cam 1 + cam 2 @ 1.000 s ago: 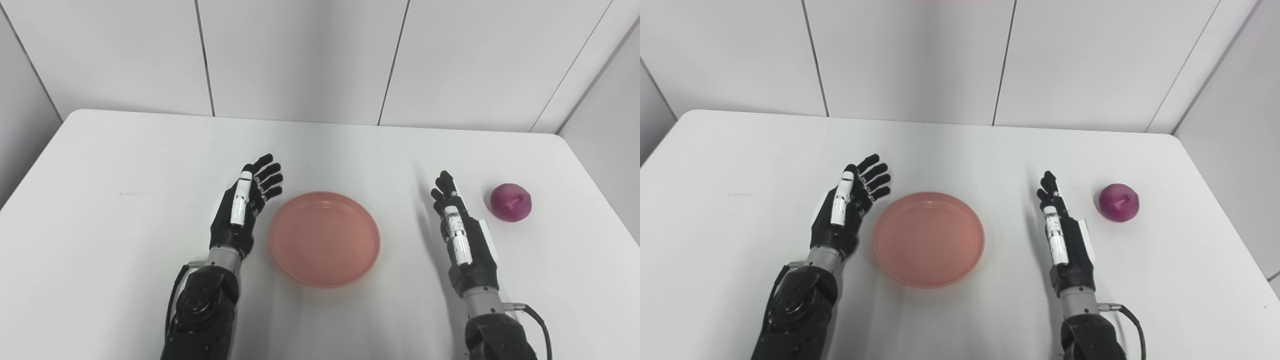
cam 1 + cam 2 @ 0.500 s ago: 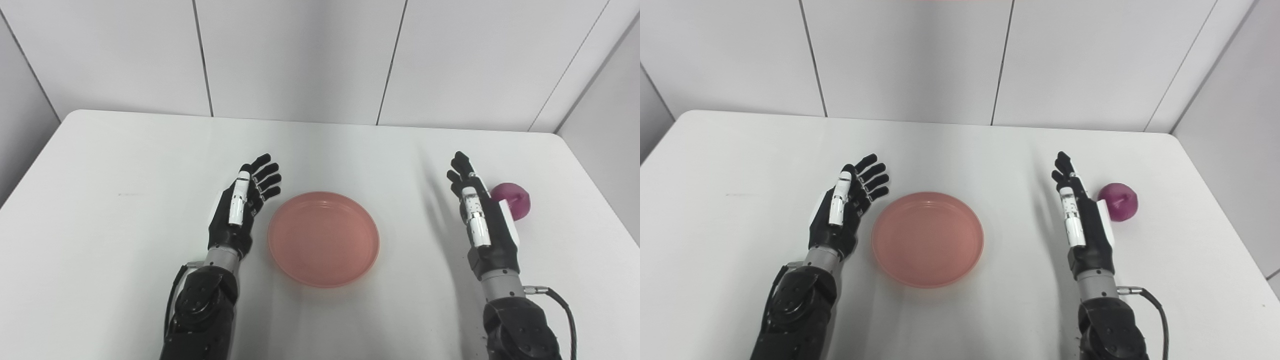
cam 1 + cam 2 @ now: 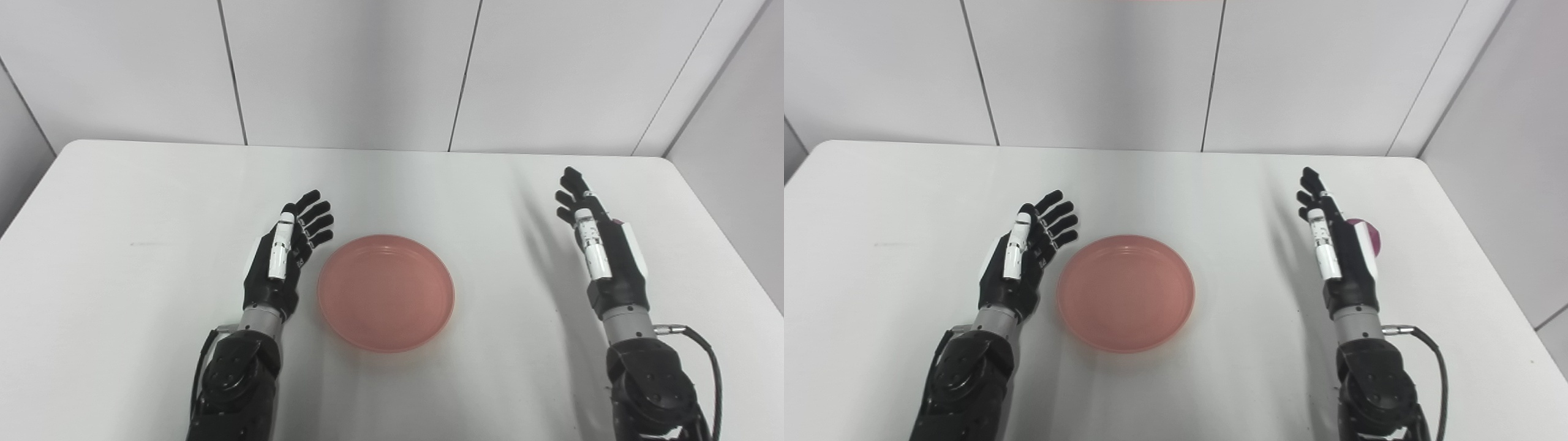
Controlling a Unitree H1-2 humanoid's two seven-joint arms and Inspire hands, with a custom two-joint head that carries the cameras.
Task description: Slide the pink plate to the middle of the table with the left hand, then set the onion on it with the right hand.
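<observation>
The pink plate lies flat near the middle of the white table, with nothing on it. My left hand rests open just left of the plate's rim, fingers spread and pointing up and right, apart from the plate. My right hand is raised over the right side of the table, open, with fingers straight. The purple onion is almost wholly hidden behind that hand; only a sliver of it shows at the hand's right edge in the right eye view.
White wall panels stand behind the table's far edge. The table's right edge runs close to my right hand. A black cable loops off the right forearm.
My right hand has risen and moved forward and right, now covering the onion. The left hand and plate have kept their places; the camera has panned right.
</observation>
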